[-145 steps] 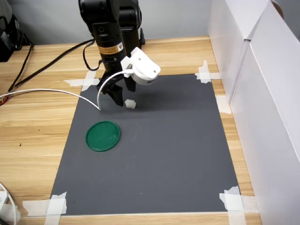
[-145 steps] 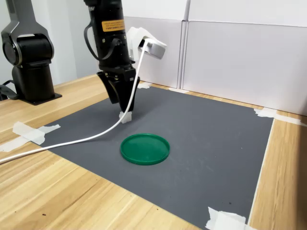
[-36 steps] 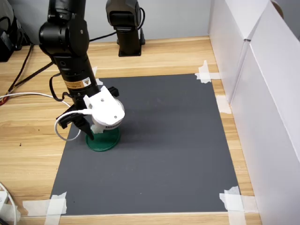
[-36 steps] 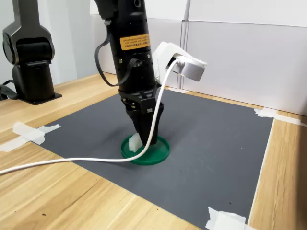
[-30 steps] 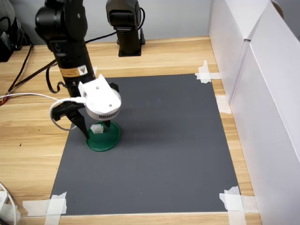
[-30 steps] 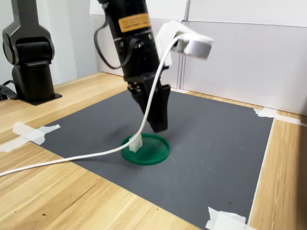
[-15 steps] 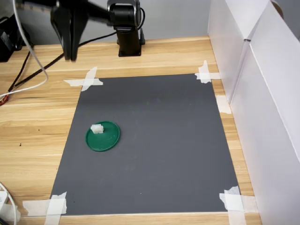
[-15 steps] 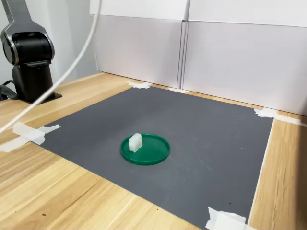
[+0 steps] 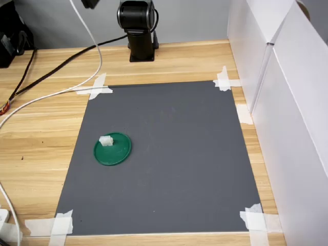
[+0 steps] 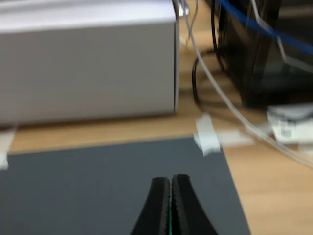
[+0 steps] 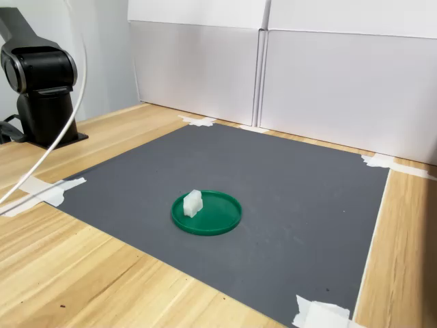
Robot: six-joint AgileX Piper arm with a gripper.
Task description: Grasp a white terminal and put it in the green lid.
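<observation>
One white terminal [image 9: 106, 141] sits inside green lid [image 9: 113, 149], well clear of my gripper [image 10: 170, 196], whose jaws are together, empty. Looks light, rigid; I'd pinch its flat sides.

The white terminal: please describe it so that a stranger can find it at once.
On the dark grey mat lies one green lid. The white terminal sits inside it near the rim. It is a tiny raised block, unlike the flat white tape strips at the mat's corners.
</observation>
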